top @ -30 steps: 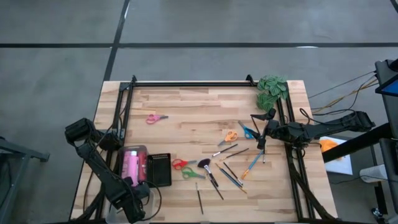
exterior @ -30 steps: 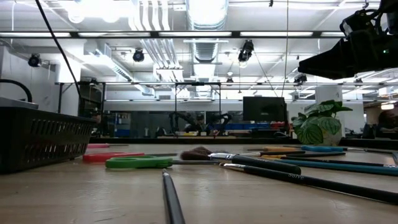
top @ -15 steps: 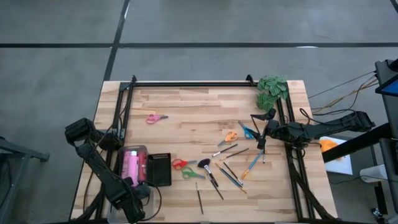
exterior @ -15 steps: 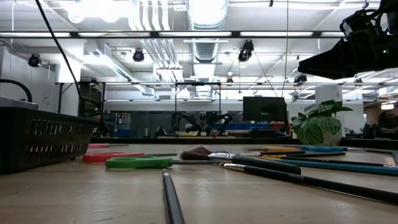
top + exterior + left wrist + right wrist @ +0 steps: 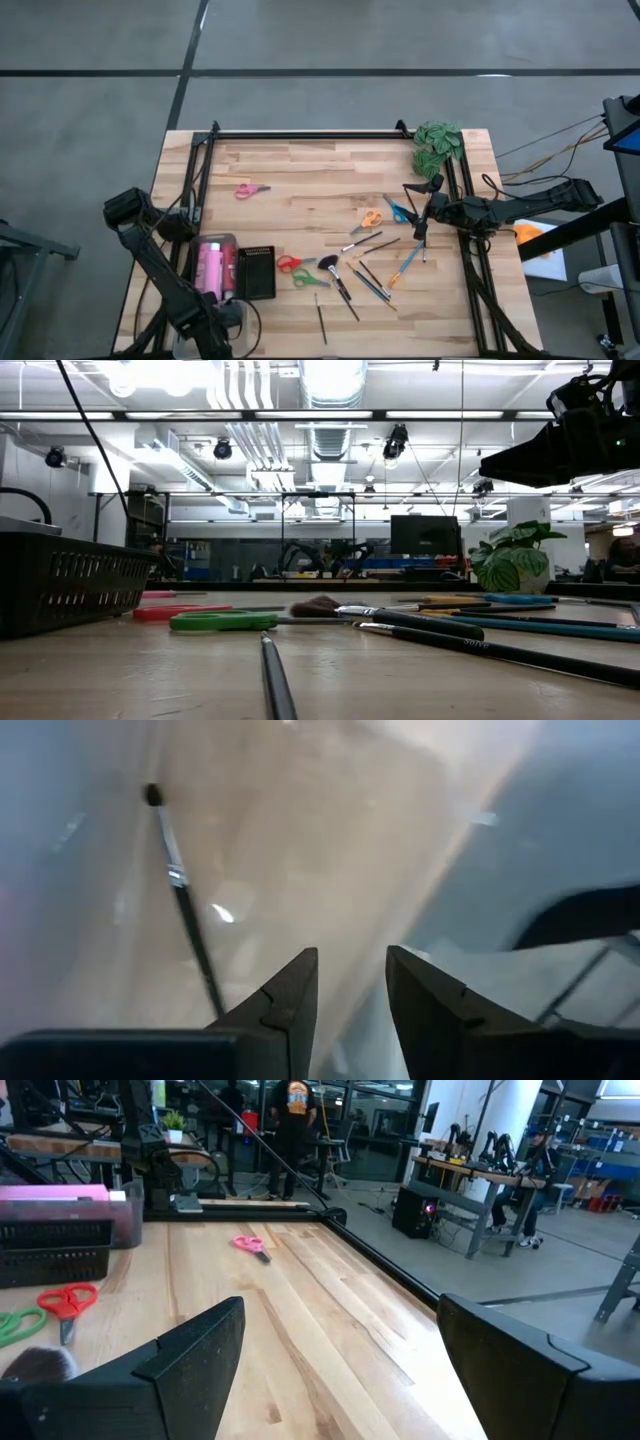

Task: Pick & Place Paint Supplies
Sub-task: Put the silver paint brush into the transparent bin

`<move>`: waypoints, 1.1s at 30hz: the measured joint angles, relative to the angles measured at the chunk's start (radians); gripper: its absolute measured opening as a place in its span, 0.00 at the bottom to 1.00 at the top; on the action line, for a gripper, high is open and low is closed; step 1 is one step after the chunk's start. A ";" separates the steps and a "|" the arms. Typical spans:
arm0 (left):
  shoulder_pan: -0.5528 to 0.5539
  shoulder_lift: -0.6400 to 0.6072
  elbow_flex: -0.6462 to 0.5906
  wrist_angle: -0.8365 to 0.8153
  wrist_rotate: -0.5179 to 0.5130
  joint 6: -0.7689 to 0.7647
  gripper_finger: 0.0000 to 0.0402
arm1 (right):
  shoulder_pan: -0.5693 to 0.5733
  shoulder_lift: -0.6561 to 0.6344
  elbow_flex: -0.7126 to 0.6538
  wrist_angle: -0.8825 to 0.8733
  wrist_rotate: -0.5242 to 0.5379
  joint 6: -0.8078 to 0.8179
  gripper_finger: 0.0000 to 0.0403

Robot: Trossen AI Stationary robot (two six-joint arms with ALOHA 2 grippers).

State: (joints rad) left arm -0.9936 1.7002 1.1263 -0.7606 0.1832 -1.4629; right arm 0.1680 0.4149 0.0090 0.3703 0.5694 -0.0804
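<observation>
Scissors lie flat on the wooden table: pink [image 5: 251, 189], orange [image 5: 371, 217], blue [image 5: 398, 210], red [image 5: 291, 263] and green [image 5: 308, 278]. Several thin brushes [image 5: 365, 275] lie scattered among them. A blue-handled brush [image 5: 407, 263] and a lone dark brush [image 5: 321, 318] lie apart from these. My right gripper [image 5: 420, 212] hovers wide open above the table's right side, beside the blue scissors. It faces the pink scissors [image 5: 250, 1243]. My left gripper [image 5: 352, 985] is at the near left corner, narrowly open. The lone brush [image 5: 180, 890] shows past its fingers.
A black basket [image 5: 255, 272] and a pink container [image 5: 213, 262] stand near the table's near left. The green leafy clump [image 5: 438, 143] sits at the far right corner. Black frame rails [image 5: 300, 134] run along the far, left and right edges. Bare wood lies in the far middle.
</observation>
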 joint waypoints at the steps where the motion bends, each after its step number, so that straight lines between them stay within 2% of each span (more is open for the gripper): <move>1: 0.000 -0.007 0.011 -0.002 0.000 -0.002 0.31 | 0.000 0.000 0.000 0.000 0.000 0.001 0.82; 5: 0.004 -0.052 0.052 -0.003 -0.028 -0.012 0.31 | 0.000 0.000 0.000 0.000 0.000 0.001 0.82; 9: 0.011 -0.115 0.082 -0.006 -0.156 -0.037 0.31 | 0.000 0.000 0.000 0.000 0.000 0.001 0.82; 12: 0.014 -0.165 0.098 0.013 -0.328 -0.037 0.31 | 0.000 0.000 0.000 0.000 0.000 -0.001 0.82; 18: 0.026 -0.238 0.100 0.086 -0.737 -0.037 0.31 | 0.000 0.000 0.000 0.000 0.000 0.001 0.82; 21: 0.048 -0.243 0.099 0.118 -0.848 -0.040 0.31 | 0.000 0.000 0.000 0.000 0.000 -0.001 0.82; 27: 0.189 -0.193 0.098 0.258 -0.778 -0.033 0.31 | 0.000 0.000 0.000 0.000 0.000 0.001 0.82; 33: 0.336 -0.123 0.099 0.370 -0.577 -0.053 0.31 | 0.000 0.000 0.000 0.000 0.000 -0.001 0.82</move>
State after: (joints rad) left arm -0.6574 1.5771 1.2254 -0.3901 -0.3940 -1.5155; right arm 0.1680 0.4149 0.0086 0.3706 0.5694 -0.0815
